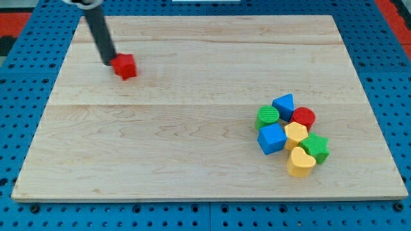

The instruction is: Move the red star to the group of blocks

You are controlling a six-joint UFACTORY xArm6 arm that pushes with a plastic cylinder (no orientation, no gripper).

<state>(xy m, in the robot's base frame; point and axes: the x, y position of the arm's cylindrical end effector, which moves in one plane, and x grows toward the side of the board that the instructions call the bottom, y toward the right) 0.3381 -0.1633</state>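
My tip [110,63]: lower end of dark rod, no jaws to open or close, moving at 9 o'clock of red star [125,67], touching or just beside it. Red star: upper left of wooden board [192,160], well apart from group. Group at 4 o'clock from star, tightly packed: green cylinder [268,116], blue wedge [284,104], red cylinder [303,118], blue cube [272,138], yellow block [296,134], green star [315,147], yellow heart [300,162]. Board on blue pegboard [26,70].

Lab bench: wooden board [212,77] on blue pegboard [385,64].
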